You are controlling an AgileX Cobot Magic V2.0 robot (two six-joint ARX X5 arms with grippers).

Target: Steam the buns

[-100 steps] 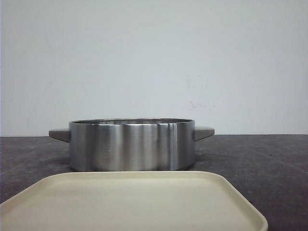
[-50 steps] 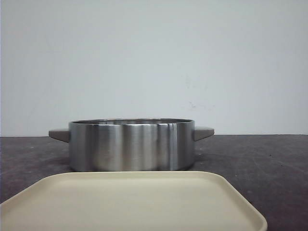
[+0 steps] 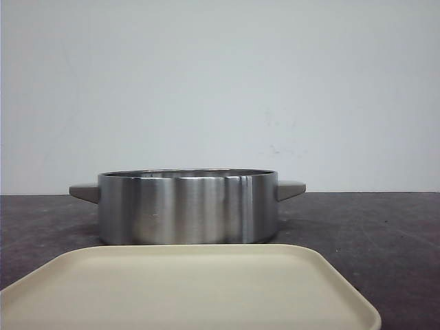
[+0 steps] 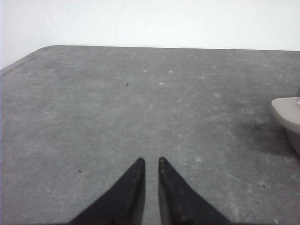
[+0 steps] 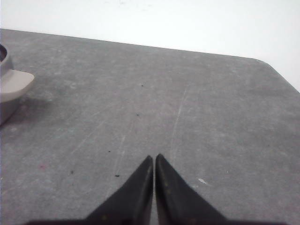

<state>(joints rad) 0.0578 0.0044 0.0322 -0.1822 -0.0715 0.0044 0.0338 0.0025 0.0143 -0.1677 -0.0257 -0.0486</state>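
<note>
- left gripper (image 4: pixel 151 161): sits bottom centre of the left wrist view, tips nearly together with just a thin sliver between them, pinching nothing. Bare gray tabletop (image 4: pixel 117 103) ahead of it, and the pot's pale handle (image 4: pixel 287 112) pokes in at the right edge, so the pot is off to that arm's inner side.
- steel pot (image 3: pixel 188 206): middle of the front view, upright, no lid, a handle sticking out each side. Can't see inside from this low angle, so buns may or may not be in there. No buns visible anywhere else either.
- cream tray (image 3: pixel 192 289): lower part of the front view, just in front of the pot, its surface bare.
- right gripper (image 5: pixel 154 157): bottom centre of the right wrist view, pressed together, holding nothing. The pot's other handle (image 5: pixel 15 84) shows at the left edge.
- Neither arm looks clearly nearer, I'd say; the pot lies between them.
</note>
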